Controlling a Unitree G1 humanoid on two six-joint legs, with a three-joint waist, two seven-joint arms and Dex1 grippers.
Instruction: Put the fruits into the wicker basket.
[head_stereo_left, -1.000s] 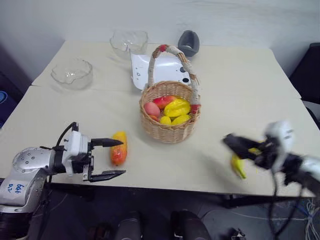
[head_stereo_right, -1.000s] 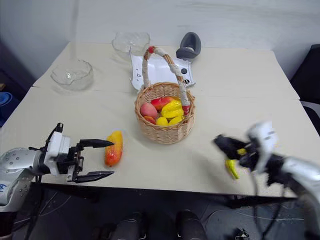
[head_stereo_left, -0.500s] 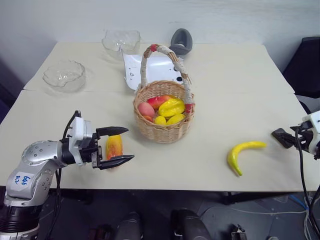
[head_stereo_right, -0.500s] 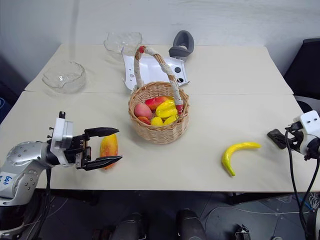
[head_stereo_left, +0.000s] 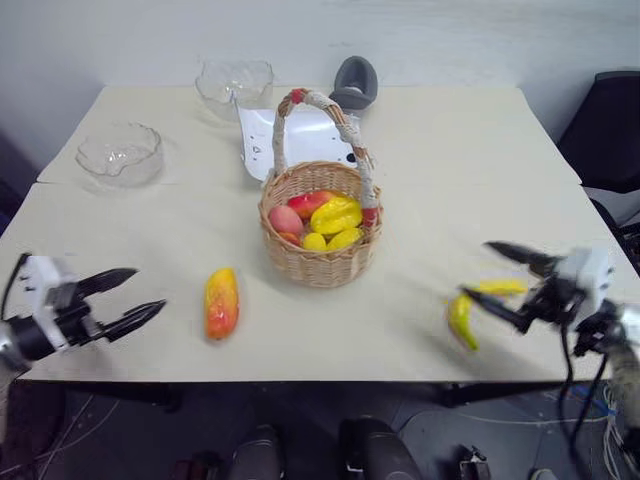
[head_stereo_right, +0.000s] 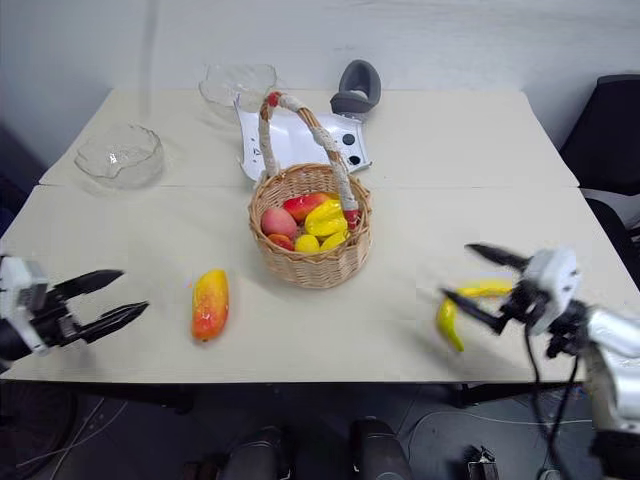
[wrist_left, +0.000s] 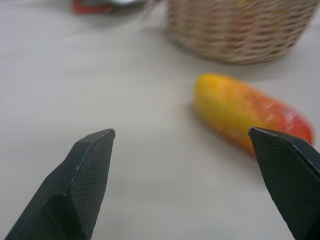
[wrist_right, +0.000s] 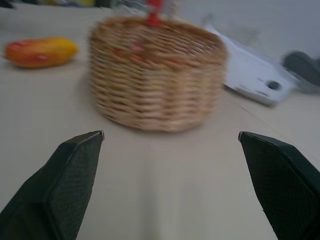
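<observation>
Broadly, one beige table (head_stereo_left: 470, 180) carries everything. One wicker basket (head_stereo_left: 320, 258) stands near its middle, its arched handle wrapped in pale cord with red bindings at the top and at one end. Just behind the basket lies one white flat device (head_stereo_left: 300, 135), and behind that sits one grey rounded object (head_stereo_left: 354, 82). Two clear glass bowls stand at the robot's far left: one at the back (head_stereo_left: 234, 82), one nearer the side edge (head_stereo_left: 119, 154).

Two grippers flank the scene. The left gripper (head_stereo_left: 128, 299) hangs at the table's near left edge, its black fingers spread apart and empty, away from the mango. The right gripper (head_stereo_left: 503, 279) hovers at the near right with fingers spread wide, one on either side of the banana as seen from above; it grips nothing that I can make out.

Two fruits lie loose on the table. One mango (head_stereo_left: 221, 302), yellow at the top and red-orange lower down, rests left of the basket and apart from it. One curved yellow banana (head_stereo_left: 464, 318) lies to the right.

Inside the basket are roughly five small pieces (head_stereo_left: 336, 214): pink, red and yellow, packed too closely for a sure count.
</observation>
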